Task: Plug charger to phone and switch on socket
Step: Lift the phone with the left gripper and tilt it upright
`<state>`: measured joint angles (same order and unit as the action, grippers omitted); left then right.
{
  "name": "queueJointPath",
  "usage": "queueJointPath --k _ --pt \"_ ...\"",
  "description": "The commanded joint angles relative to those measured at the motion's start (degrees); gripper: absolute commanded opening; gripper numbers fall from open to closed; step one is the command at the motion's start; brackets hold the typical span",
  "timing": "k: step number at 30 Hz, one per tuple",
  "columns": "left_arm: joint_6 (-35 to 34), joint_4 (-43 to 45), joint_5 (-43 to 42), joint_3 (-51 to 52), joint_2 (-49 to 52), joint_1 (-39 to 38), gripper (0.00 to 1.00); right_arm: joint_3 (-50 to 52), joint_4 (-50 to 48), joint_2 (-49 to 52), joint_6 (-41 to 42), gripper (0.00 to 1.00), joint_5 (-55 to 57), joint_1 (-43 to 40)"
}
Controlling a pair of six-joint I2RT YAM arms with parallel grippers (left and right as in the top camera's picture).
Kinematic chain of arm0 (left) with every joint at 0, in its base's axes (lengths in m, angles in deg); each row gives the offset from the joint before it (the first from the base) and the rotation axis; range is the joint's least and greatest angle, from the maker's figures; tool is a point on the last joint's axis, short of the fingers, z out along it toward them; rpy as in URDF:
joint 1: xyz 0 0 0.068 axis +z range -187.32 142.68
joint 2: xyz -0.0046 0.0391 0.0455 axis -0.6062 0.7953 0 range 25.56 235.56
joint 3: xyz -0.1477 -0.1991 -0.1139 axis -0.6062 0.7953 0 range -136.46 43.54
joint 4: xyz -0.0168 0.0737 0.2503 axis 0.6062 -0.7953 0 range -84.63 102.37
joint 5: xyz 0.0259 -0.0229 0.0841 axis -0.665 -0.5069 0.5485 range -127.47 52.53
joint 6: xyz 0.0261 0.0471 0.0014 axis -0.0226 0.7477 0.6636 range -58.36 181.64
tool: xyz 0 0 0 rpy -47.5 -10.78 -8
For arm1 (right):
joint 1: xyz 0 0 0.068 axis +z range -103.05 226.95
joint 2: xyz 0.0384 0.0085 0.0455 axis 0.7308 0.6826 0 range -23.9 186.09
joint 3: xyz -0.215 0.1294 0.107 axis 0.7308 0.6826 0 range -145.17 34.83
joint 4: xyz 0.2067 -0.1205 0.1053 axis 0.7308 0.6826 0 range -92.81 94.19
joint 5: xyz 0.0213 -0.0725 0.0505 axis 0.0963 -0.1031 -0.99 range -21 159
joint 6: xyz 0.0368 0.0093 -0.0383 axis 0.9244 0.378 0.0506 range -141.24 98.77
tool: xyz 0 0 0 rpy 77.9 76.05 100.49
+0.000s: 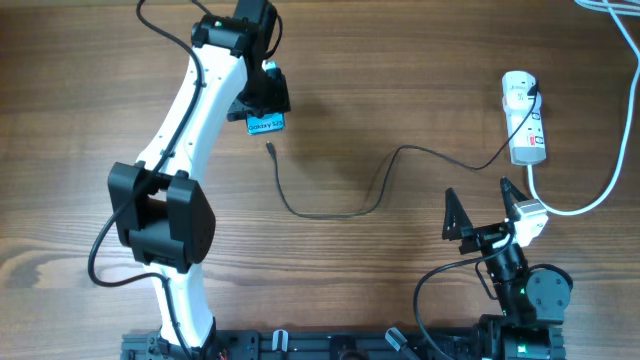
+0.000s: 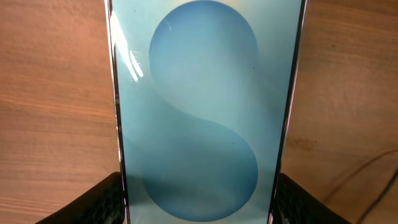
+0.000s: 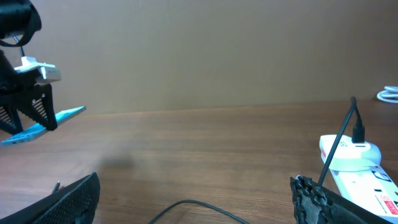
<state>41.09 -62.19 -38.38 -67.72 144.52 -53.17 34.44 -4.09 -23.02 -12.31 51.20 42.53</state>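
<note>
Phone, cyan screen lit, is gripped at its edges by the closed fingers of the left gripper and held tilted above the wooden table. The charger is laid in curves from the socket to a connector near the phone. The right gripper is spread wide, empty, near the socket.

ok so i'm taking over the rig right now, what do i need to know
Left gripper: shut on the phone, held tilted off the table.
Right gripper: open, empty, close to the socket.
Charger: on the table, plugged into the socket; its free connector lies near the phone, not inserted.
Done: phone grasped.
Left: plug the connector into the phone, then switch on the socket; the switch position can't be read.
</note>
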Motion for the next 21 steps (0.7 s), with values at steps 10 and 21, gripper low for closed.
queueJointPath --k 10,21 --pt "-1.36 -7.98 -13.9 -0.17 -1.64 -0.11 0.04 0.09 -0.13 -0.61 0.09 1.0 -0.04 0.09" --pt "-1.38 -13.68 -18.23 -0.17 -1.64 -0.17 0.04 0.09 -0.13 -0.61 0.09 1.0 -0.02 0.09"
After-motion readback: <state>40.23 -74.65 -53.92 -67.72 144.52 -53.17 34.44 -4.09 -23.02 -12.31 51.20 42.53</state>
